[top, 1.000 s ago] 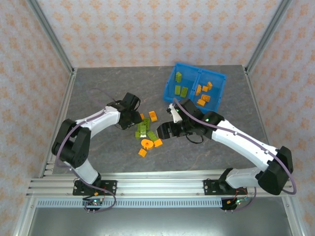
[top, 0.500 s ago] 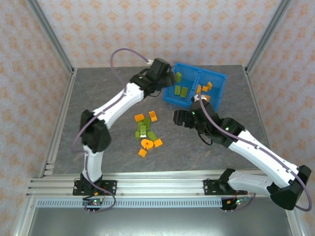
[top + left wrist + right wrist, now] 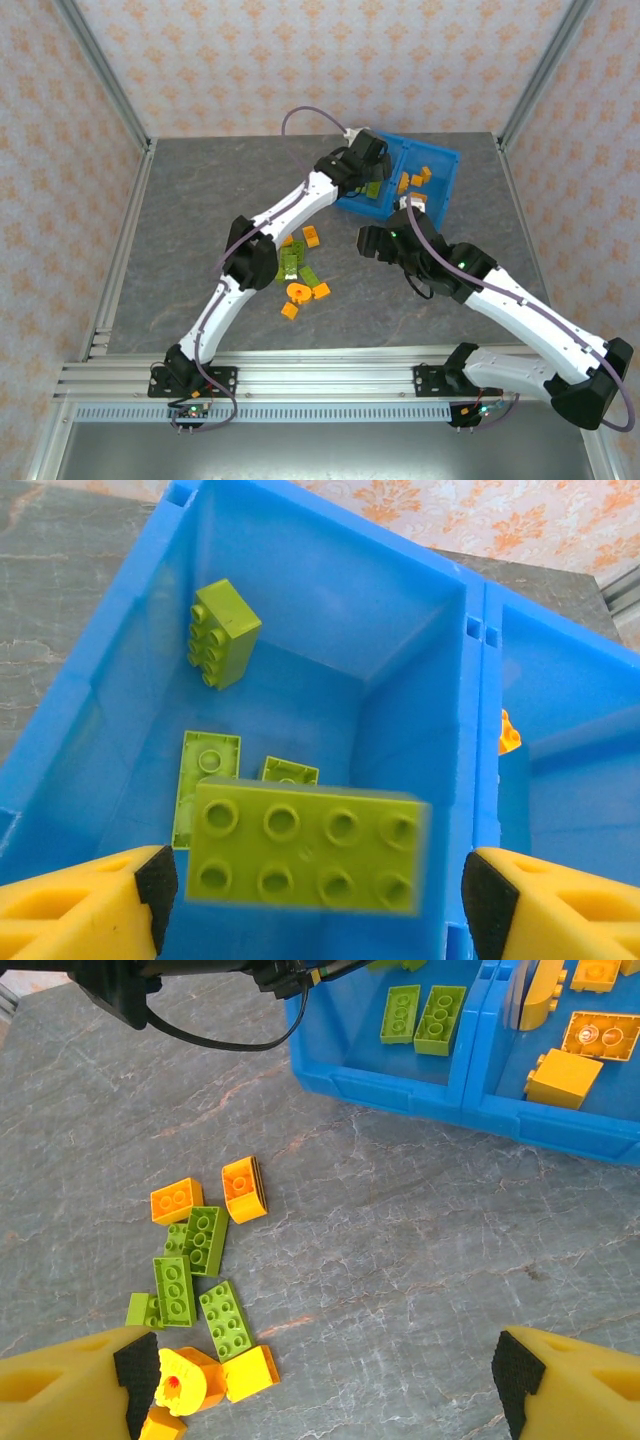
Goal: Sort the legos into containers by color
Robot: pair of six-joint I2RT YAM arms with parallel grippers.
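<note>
My left gripper (image 3: 312, 890) hangs open over the left compartment (image 3: 300, 580) of the blue bin (image 3: 440, 155). A lime green brick (image 3: 305, 848) shows blurred between its pads, with a gap on each side. Other green legos (image 3: 224, 632) lie on that compartment's floor, and an orange one (image 3: 508, 735) shows past the divider. My right gripper (image 3: 325, 1380) is open above the bare table, right of the loose pile (image 3: 297, 270). In the pile lie green bricks (image 3: 228, 1320), orange bricks (image 3: 176, 1200) and a round orange ring piece (image 3: 185, 1380).
The bin (image 3: 450, 1100) stands at the back right of the table, with green legos (image 3: 400, 1012) left and orange ones (image 3: 562, 1077) right. My left arm (image 3: 300, 200) stretches diagonally over the pile. Metal frame posts rise at the table's corners.
My left arm swung from the pile to the bin with a green brick and opened its jaws. My right gripper drew back from the pile toward the bin.
</note>
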